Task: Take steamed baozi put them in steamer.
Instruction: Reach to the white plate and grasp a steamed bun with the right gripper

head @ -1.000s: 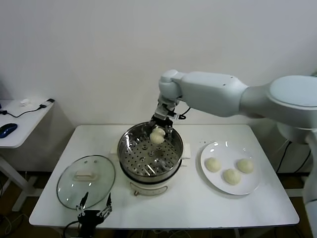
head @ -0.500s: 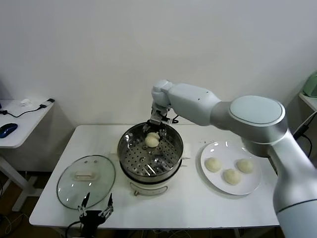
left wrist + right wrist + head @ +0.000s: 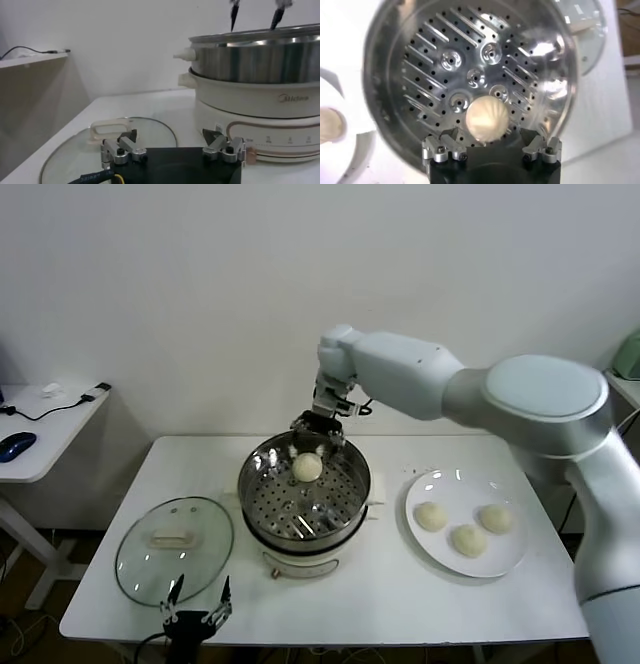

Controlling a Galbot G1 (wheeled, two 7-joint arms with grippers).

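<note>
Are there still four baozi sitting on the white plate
No, the plate holds three baozi, and a fourth lies on the perforated floor of the steamer.

The right arm [image 3: 470,384] is built of smooth, rounded, glossy white-grey shells, thick at the shoulder and narrowing to a bulbous wrist joint with thin black cables looping beside it. The right gripper [image 3: 318,435] and left gripper [image 3: 197,605] are black, with slim dark fingers. On the wrist views each shows a flat black body carrying two silver metal finger mounts [image 3: 442,148] fixed with dark screws, and a black cable with a yellow wire [image 3: 116,177] runs off the left one.
</note>
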